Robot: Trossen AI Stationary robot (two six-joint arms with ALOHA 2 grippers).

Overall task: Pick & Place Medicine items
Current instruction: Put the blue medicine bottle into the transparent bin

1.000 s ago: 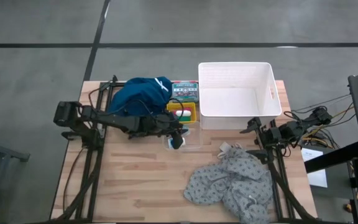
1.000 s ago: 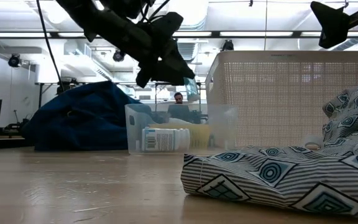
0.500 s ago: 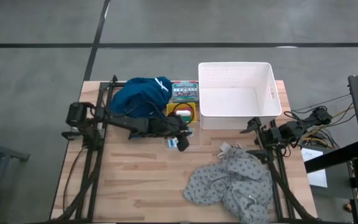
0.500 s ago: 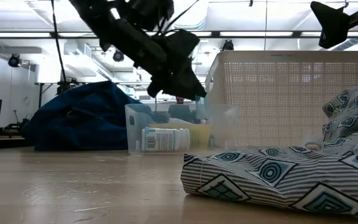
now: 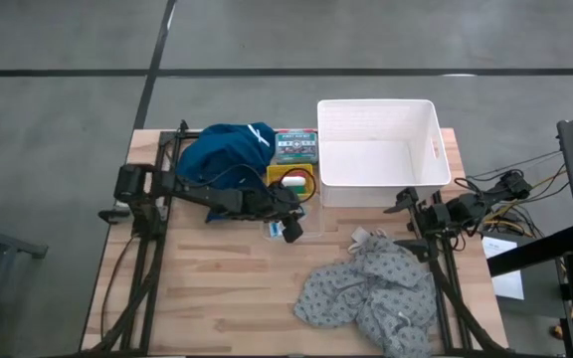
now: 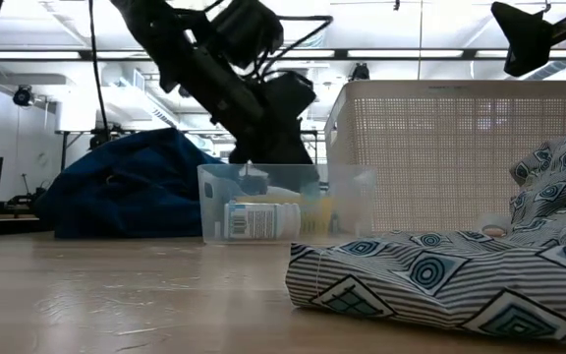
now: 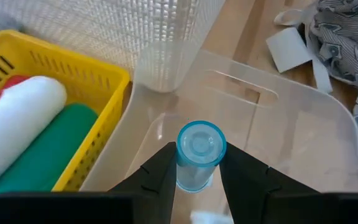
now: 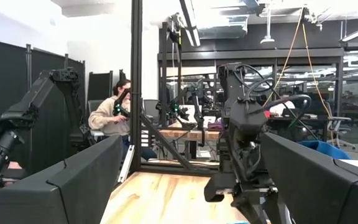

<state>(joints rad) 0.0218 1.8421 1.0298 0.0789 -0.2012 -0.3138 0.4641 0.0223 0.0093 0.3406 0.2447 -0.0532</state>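
My left gripper (image 5: 288, 227) (image 7: 199, 180) is shut on a small pale blue see-through tube (image 7: 199, 154) over a clear plastic bin (image 7: 278, 137) (image 6: 285, 202). A white-and-blue bottle (image 6: 260, 218) lies on its side in that bin. Beside it, a yellow basket (image 7: 73, 87) (image 5: 292, 180) holds a white tube (image 7: 17, 121), a green tube (image 7: 45, 155) and a red one (image 7: 8, 87). My right gripper (image 5: 404, 202) (image 8: 185, 205) waits open, raised at the table's right side. My left gripper pinches the pale blue tube's body (image 7: 194, 177) between its two fingers (image 7: 157, 177), just behind the round end (image 7: 200, 142). The fingers slant down from the table's left. The tube is lifted clear, over the inside of the clear bin.
A large white mesh basket (image 5: 376, 149) stands at the far right, close behind the clear bin. A dark blue cloth (image 5: 222, 151) lies at the far left, a green box (image 5: 295, 146) next to it. A grey dotted cloth (image 5: 366, 293) covers the near right. Bare wood (image 5: 217, 288) shows near left.
My left gripper has come down from well above the clear bin to its rim, tipping its fingers more steeply downward, with the pale tube still held. Nothing else has moved.
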